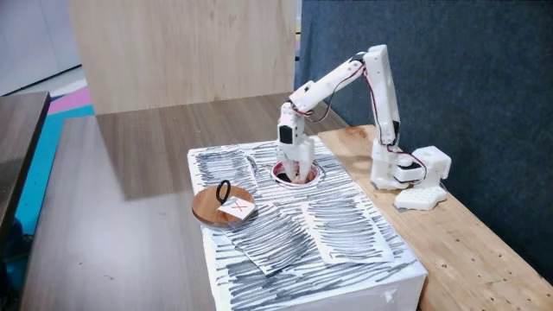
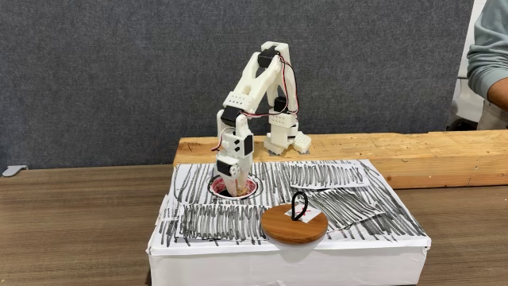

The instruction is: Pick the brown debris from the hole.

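Observation:
The hole (image 1: 281, 176) (image 2: 253, 190) is a small round opening with a pinkish-red rim in the top of a white box covered in black scribbled lines. My white arm bends down over it, and my gripper (image 1: 296, 172) (image 2: 236, 186) points straight down with its fingertips inside the opening. The rim and the gripper body hide the tips, so how the jaws stand cannot be made out. The brown debris is hidden inside the hole.
A round brown wooden disc (image 1: 210, 207) (image 2: 295, 226) with an upright black ring (image 1: 224, 191) (image 2: 299, 206) and a white card marked with a red X (image 1: 236, 207) lies near the box's front edge. The arm's base (image 1: 393, 168) stands on a light wooden bench. A person's arm (image 2: 488, 63) is at the right edge.

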